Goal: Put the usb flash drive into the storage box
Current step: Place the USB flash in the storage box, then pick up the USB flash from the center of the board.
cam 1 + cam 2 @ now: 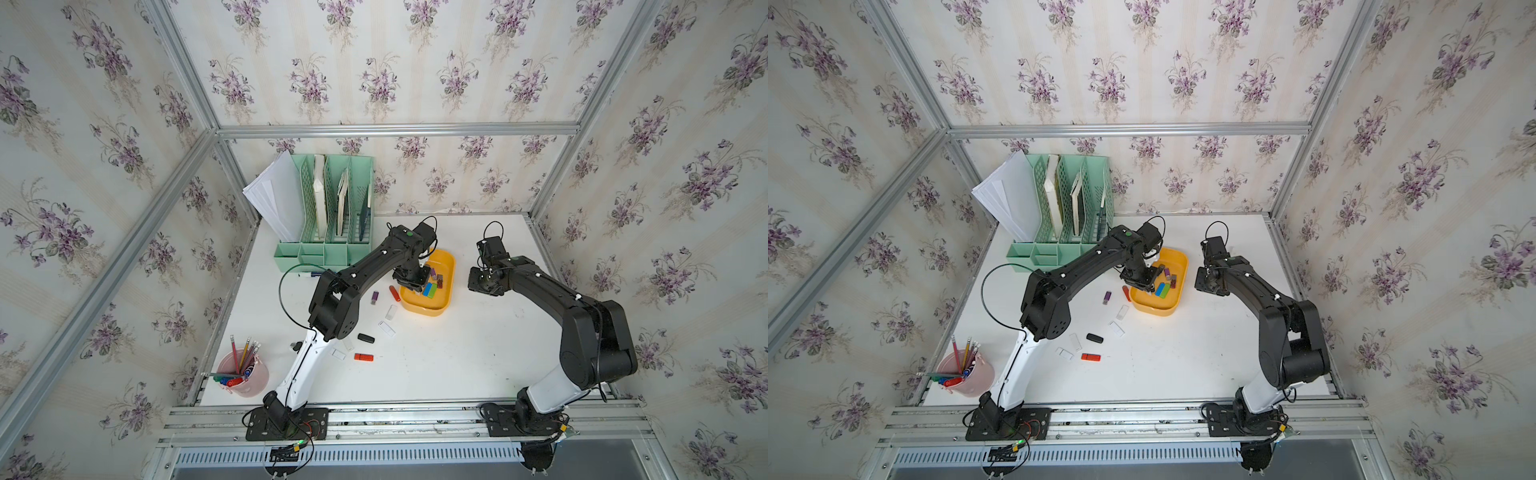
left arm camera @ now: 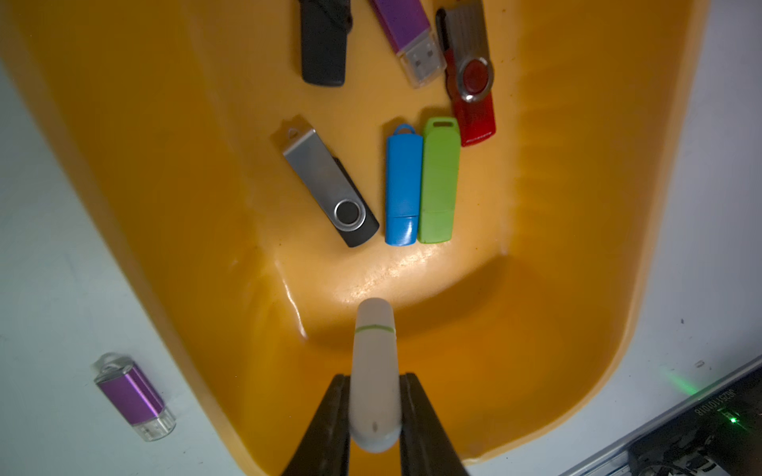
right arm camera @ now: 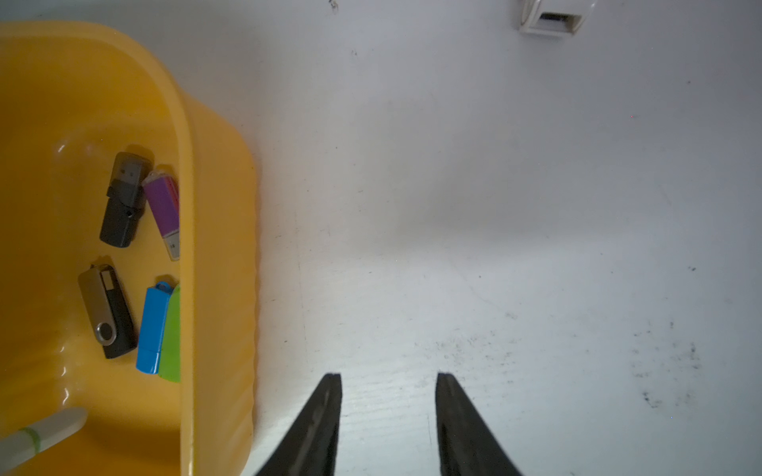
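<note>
1. One white table, bearing everything below.
2. One mint-green file organizer, far left corner, well apart from the box.
3. One yellow-orange storage box, with the left arm reaching over it.
4. Two pincers:
   - The left gripper is pinching the white flash drive by its sides.
   - The right gripper has its jaws spread with nothing between them. It is over bare table beside the box.
5. One white flash drive, green-ringed.
   - It is held inside the box's outline near an end wall; contact with the floor cannot be told.
   - Its long axis runs in line with the fingers, rounded tip pointing away from them.
6. Six drives on the box floor, ahead of that tip and apart from it:
   - silver swivel drive
   - blue drive touching green drive
   - red swivel drive
   - boxed purple drive
   - black drive
7. One loose purple drive, on the table just outside the box wall.
</note>
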`<state>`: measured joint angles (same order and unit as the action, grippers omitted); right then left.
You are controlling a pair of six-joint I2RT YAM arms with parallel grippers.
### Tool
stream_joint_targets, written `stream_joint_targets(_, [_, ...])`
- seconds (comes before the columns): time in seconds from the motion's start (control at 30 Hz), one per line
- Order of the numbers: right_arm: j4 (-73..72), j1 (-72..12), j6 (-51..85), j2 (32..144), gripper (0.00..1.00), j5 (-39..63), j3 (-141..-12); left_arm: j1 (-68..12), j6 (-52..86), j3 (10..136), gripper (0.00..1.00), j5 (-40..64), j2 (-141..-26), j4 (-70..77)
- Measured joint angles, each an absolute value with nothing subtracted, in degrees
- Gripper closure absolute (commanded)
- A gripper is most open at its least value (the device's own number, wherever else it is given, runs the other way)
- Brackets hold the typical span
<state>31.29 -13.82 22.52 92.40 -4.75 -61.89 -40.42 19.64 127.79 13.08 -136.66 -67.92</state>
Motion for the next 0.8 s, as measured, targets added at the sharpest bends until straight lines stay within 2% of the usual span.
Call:
stream_joint_targets(0.17, [31.2, -13.8, 22.5, 92.4, 0.57, -4.2, -61.7, -40.4, 19.5, 126.2, 0.75, 12.1, -137.3, -67.9])
stream_joint_targets(0.37, [31.2, -13.8, 22.5, 92.4, 0.57, -3.4, -61.7, -40.4, 18.9, 125.0, 0.6, 10.7, -137.4, -67.7])
stream_joint_targets(0.73, [31.3, -13.9, 22.1, 91.5, 0.57, -3.0, -61.6, -40.1, 18.5, 130.1, 0.46, 10.6, -136.8, -67.9])
stream_joint_targets(0.8, [31.4, -14.3, 22.0, 90.6, 0.57, -3.0, -61.6, -40.0, 18.5, 130.1, 0.37, 10.7, -135.1, -68.1])
